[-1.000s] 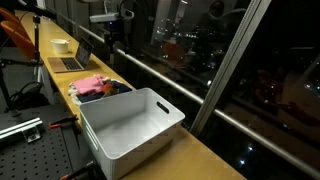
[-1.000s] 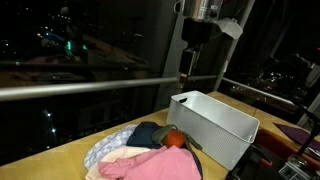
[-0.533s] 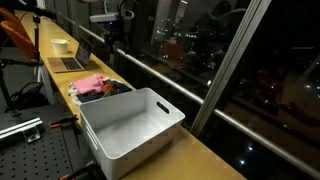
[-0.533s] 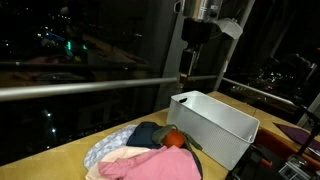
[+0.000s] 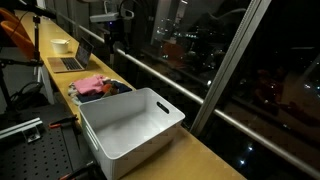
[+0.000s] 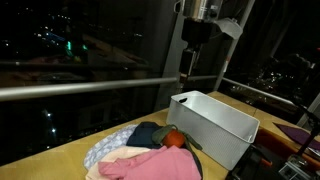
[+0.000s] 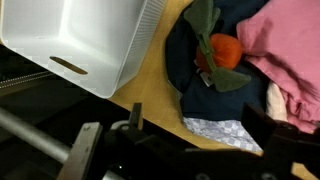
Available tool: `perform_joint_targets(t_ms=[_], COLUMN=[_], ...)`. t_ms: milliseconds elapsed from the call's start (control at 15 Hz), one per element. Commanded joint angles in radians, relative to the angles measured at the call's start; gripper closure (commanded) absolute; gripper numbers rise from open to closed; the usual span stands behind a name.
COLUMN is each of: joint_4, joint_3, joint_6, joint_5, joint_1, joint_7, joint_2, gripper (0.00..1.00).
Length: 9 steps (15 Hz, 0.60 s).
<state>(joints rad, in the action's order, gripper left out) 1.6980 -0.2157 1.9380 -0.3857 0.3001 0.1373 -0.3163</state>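
My gripper (image 7: 200, 128) hangs open high above the wooden counter (image 7: 150, 95), holding nothing. Its two dark fingers (image 7: 135, 116) frame a checked cloth (image 7: 228, 131) at the edge of a clothes pile. The pile holds a navy garment (image 7: 195, 80), a green cloth (image 7: 203, 18), an orange item (image 7: 225, 50) and a pink garment (image 7: 285, 40). A white plastic bin (image 7: 80, 40) stands empty beside the pile. In both exterior views the gripper (image 6: 186, 76) (image 5: 112, 46) hovers by the window, near the counter's far edge.
A window with a metal rail (image 6: 80, 88) runs along the counter's far side. Farther along the counter stand a laptop (image 5: 70, 62) and a small bowl (image 5: 61, 45). An orange chair (image 5: 15, 35) and a perforated metal bench (image 5: 35, 150) lie off the counter.
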Motion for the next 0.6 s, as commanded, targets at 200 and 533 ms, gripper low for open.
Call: perform_joint_targets(t_ms=[200,533], joint_4=[-0.009,0.047], joint_3=[0.013,-0.003], joint_6=[-0.022,0.005], joint_5=[-0.027,-0.116], joint_1=[0.032,0.129], joint_7=[0.028,0.166], joint_2=[-0.01,-0.062], gripper=[0.0,0.0])
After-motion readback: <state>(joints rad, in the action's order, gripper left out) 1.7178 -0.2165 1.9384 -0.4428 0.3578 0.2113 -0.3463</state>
